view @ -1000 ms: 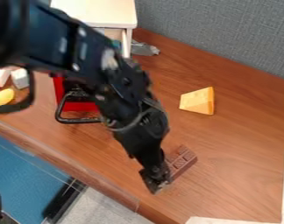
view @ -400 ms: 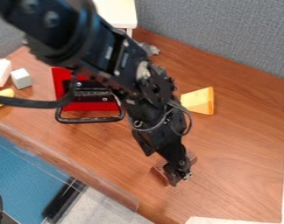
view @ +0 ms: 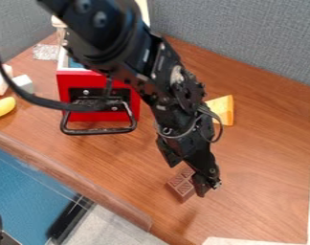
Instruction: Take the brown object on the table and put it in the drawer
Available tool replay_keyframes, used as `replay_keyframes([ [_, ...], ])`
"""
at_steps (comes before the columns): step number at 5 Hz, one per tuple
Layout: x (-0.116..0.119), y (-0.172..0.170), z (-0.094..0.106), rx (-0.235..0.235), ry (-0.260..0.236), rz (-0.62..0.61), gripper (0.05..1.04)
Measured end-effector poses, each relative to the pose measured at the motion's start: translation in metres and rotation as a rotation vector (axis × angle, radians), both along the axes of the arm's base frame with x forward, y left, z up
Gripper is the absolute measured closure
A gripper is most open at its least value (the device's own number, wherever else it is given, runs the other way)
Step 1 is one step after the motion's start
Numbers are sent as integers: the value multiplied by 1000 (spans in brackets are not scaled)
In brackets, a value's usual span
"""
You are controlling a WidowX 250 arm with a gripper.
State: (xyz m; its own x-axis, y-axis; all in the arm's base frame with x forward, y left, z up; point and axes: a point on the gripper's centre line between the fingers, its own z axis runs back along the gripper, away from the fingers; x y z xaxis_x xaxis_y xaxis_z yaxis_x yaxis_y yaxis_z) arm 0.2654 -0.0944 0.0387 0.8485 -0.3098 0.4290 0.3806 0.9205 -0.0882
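Drawer (view: 65, 83) shows blue inside, brown block (view: 181, 184) outside; tool (view: 208, 185) apart or together: cannot tell.

Smooth wood table (view: 266, 158); rough cloth partition (view: 234, 43); metal-looking drawer handle (view: 100, 131); matt block (view: 181, 186).

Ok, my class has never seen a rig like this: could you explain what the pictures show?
The black machine is a robot arm, seen by a fixed camera looking down at a slant. At its end, the gripper is right at a brown block on the wooden table; whether it grips the block, I cannot tell. Behind are a yellow wedge and, left in the picture, a red box with a black handle, probably the drawer. A yellow, banana-like piece lies at the left edge.
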Motion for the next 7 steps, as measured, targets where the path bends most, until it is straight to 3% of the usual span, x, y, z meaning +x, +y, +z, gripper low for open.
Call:
replay_keyframes([
  [4,21,-21,-27,28,25,-7,113],
  [5,24,-22,-31,44,15,8,397],
  [6,23,-20,-32,57,9,-2,519],
  [7,20,-18,-33,65,13,-2,519],
])
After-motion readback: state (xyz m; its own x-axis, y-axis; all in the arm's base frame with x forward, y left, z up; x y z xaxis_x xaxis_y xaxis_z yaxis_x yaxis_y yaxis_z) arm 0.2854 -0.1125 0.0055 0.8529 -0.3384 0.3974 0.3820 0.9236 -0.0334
